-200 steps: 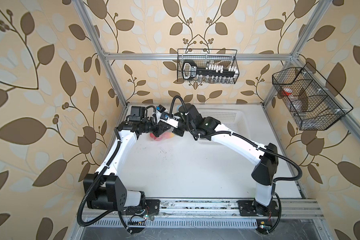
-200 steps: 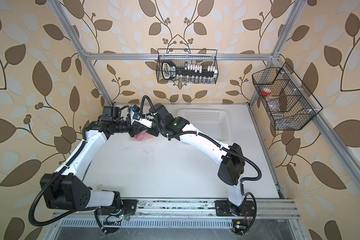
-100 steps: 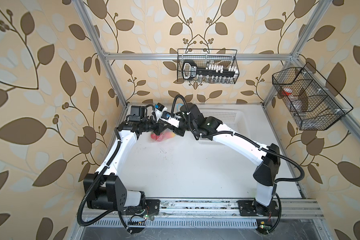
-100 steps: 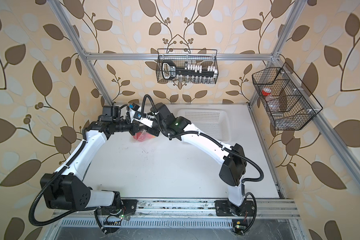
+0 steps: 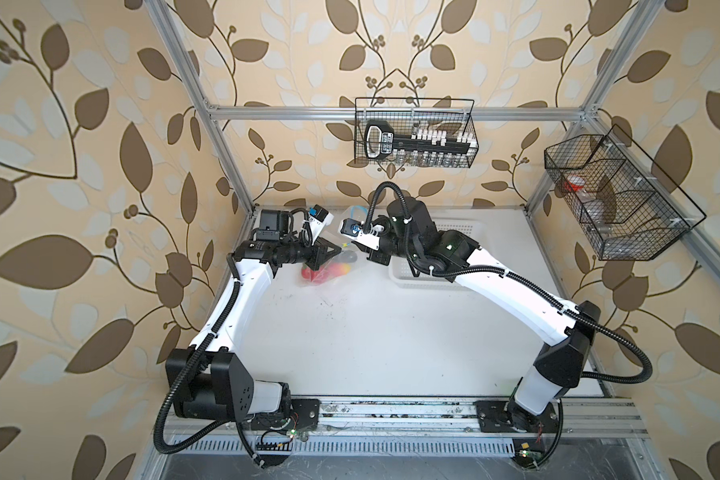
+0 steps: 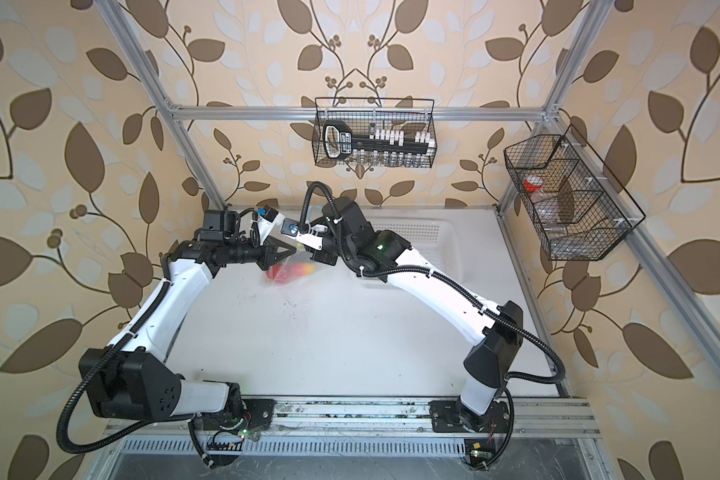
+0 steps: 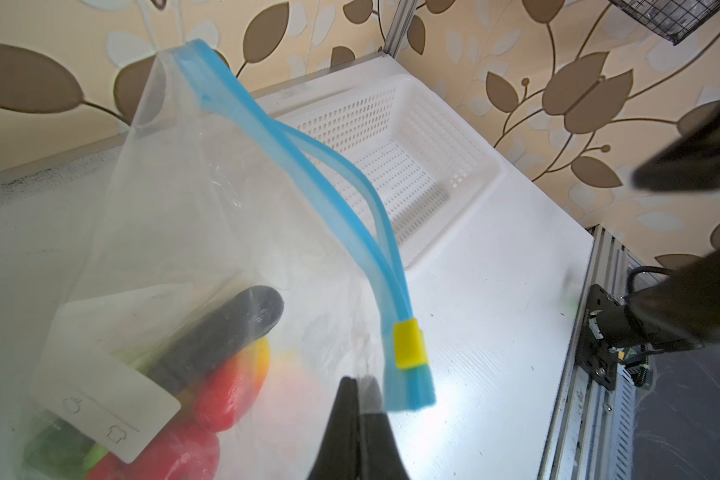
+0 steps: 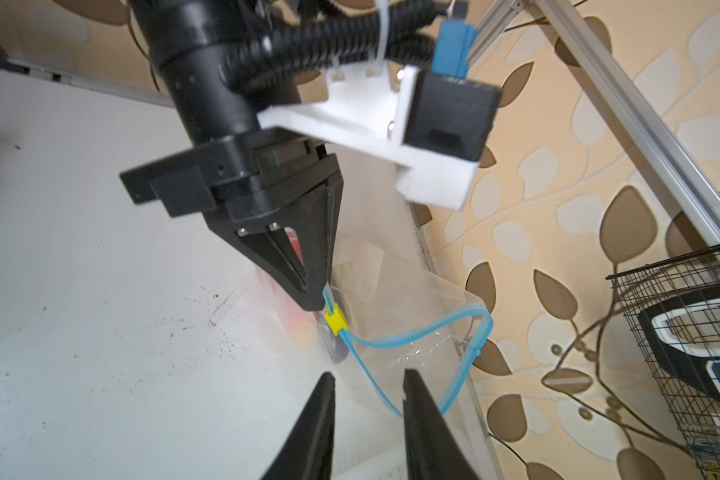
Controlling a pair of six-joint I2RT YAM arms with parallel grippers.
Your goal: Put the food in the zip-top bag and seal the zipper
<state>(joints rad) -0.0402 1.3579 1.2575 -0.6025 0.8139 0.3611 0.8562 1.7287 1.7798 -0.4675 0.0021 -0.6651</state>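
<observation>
Right tool [image 8: 368, 374] backed off toward frame right, jaws parted, empty. Left tool [image 7: 360, 386] clamped on zip-top bag [image 7: 208, 216] corner beside yellow tab [image 7: 408, 345]. Bag upper centre in both top views, food [image 7: 225, 390] inside. Zipper [image 7: 337, 183] gaping: sealing step. Next likely: right tool pinches tab, slides along strip.

I'm looking into a booth papered with beige wallpaper [image 5: 100, 124] patterned in brown and pale leaves on every wall I can see. A silver aluminium frame [image 5: 292, 113] runs up the corners and across the back at 12 o'clock. There a black wire basket [image 5: 415, 133] hangs, holding black and white items. A second wire rack [image 5: 612, 199] hangs at 2 o'clock. The white surface [image 5: 371, 340] is scuffed with dark specks, and a metal rail [image 5: 391, 409] edges it at 6 o'clock. The light is soft and even.
</observation>
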